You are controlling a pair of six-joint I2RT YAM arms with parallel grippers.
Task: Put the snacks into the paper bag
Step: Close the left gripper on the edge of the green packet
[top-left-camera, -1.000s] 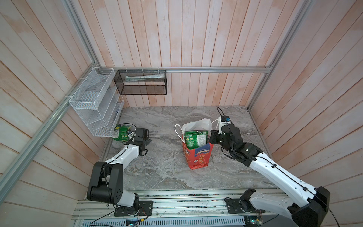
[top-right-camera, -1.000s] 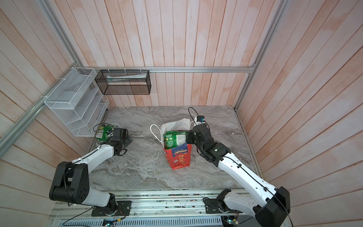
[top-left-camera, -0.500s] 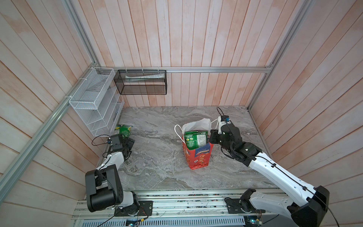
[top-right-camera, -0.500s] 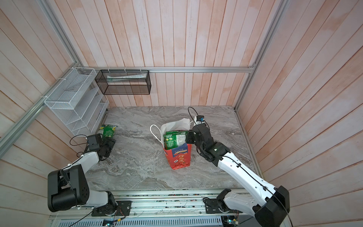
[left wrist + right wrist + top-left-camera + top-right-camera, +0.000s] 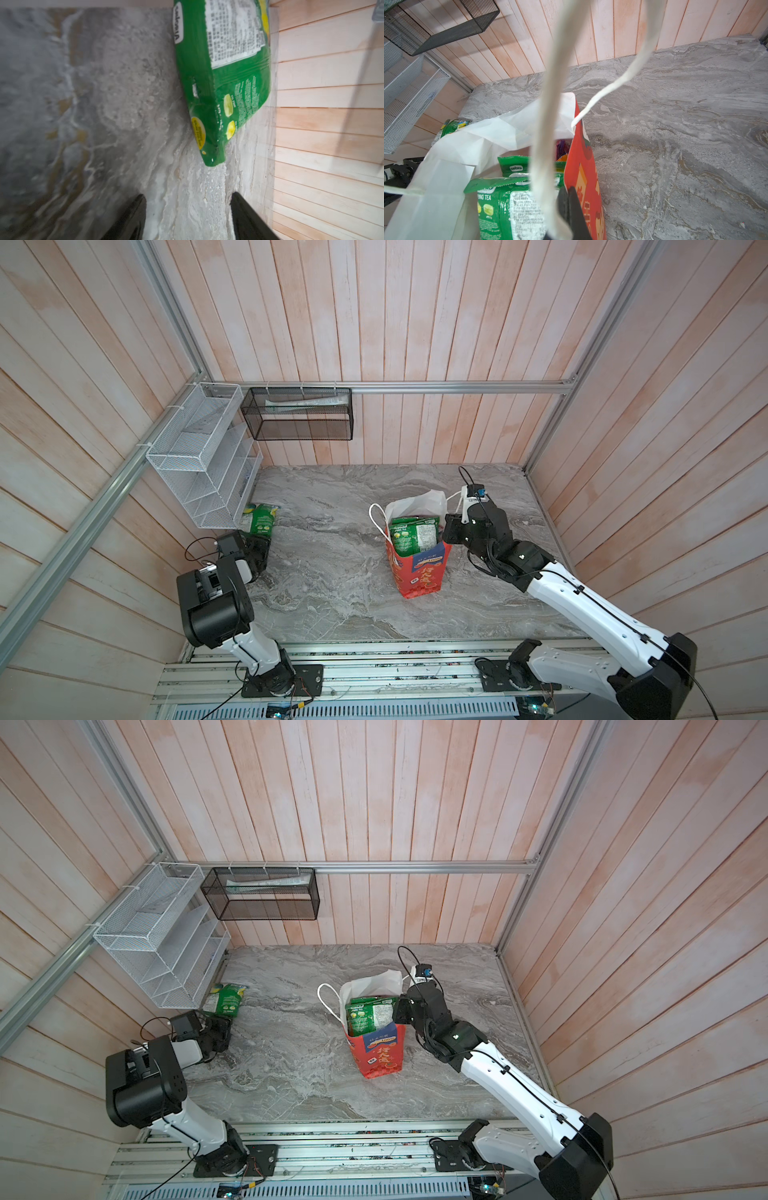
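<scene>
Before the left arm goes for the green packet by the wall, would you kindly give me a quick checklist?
1. Left gripper open and empty: ok.
2. Green packet between its jaws: not ok, it lies ahead on the table.
3. Right gripper shut on the paper bag rim: ok.
4. Bag upright, mouth open: ok.
5. Room in the bag beside the packets inside: cannot tell.
6. Clearance under the white rack: cannot tell.

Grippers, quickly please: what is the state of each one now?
Left gripper: open, empty, green packet lying ahead.
Right gripper: shut on the paper bag rim.
</scene>
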